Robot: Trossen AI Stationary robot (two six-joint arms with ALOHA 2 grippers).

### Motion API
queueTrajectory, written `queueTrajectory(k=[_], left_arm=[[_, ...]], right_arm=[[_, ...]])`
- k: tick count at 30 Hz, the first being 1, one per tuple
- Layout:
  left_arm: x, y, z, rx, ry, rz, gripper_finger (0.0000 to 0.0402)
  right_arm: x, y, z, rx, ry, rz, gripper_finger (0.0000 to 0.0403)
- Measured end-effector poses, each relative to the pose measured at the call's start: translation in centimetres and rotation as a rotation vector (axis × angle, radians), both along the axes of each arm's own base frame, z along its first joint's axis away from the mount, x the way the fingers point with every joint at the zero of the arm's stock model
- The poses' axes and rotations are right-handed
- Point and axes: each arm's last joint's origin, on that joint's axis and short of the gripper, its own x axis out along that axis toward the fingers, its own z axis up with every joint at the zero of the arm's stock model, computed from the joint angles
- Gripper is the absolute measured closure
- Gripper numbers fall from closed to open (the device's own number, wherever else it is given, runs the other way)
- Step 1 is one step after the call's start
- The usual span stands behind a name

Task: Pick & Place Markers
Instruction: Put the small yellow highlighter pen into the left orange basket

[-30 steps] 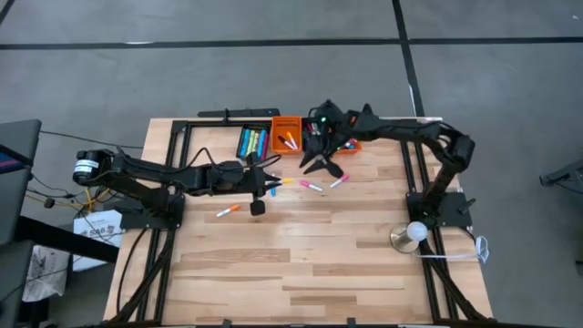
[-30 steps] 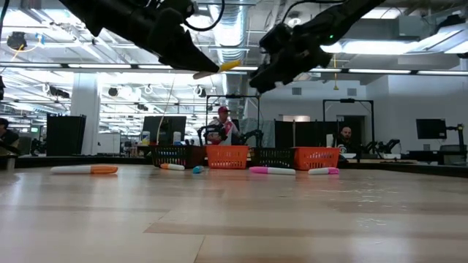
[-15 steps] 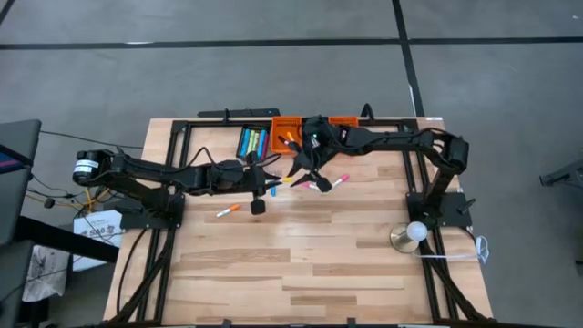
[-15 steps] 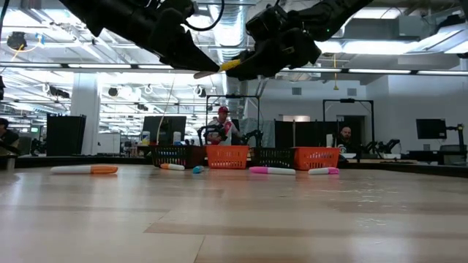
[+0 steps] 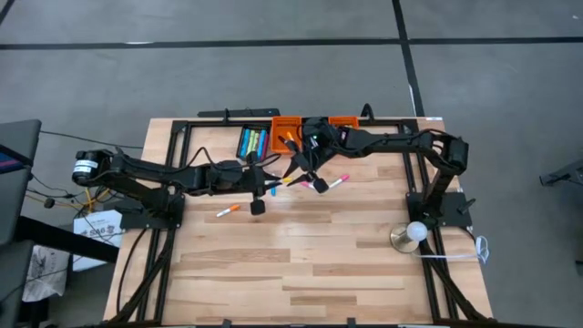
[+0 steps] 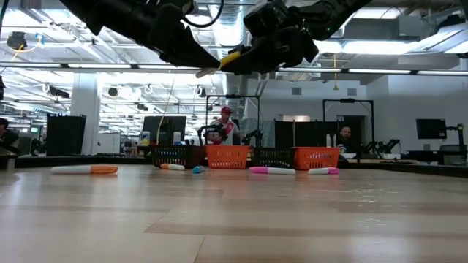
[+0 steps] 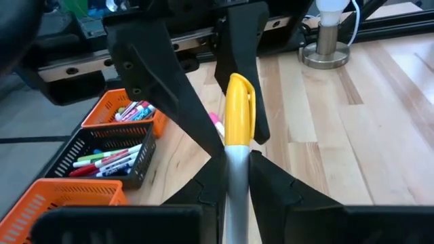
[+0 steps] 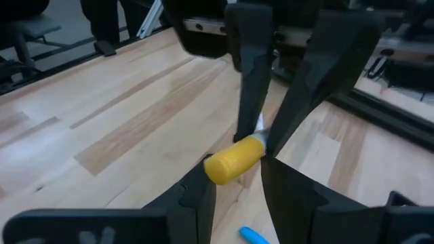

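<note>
both grippers meet in the air above the back middle of the table [image 5: 301, 264]. the left gripper [image 7: 230, 166] is clamped on the grey barrel of a yellow-capped marker [image 7: 237, 115], holding it well clear of the wood, cap pointing toward the right arm. the right gripper [image 8: 237, 177] has its fingers either side of that yellow cap, part open; whether they press on it i cannot tell. in the low view the marker [image 6: 230, 58] bridges the 2 grippers high above the tabletop. other markers lie loose on the table: an orange one [image 6: 84, 169] off on its own and 2 pink ones [image 6: 272, 171] in front of the bins. more fill a black bin [image 7: 105, 159] between 2 orange bins [image 7: 125, 115] along the back edge. a lamp [image 5: 412, 235] stands by the right arm's base.
</note>
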Motion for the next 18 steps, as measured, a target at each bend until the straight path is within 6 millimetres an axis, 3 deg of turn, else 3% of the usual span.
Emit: queueTrajectory(k=[18], left_arm=[[0.04, -0.03, -0.01, -0.003, -0.002, -0.008, 0.0350]], right_arm=[[0.08, 0.13, 0.15, 0.026, -0.016, 0.020, 0.0292]])
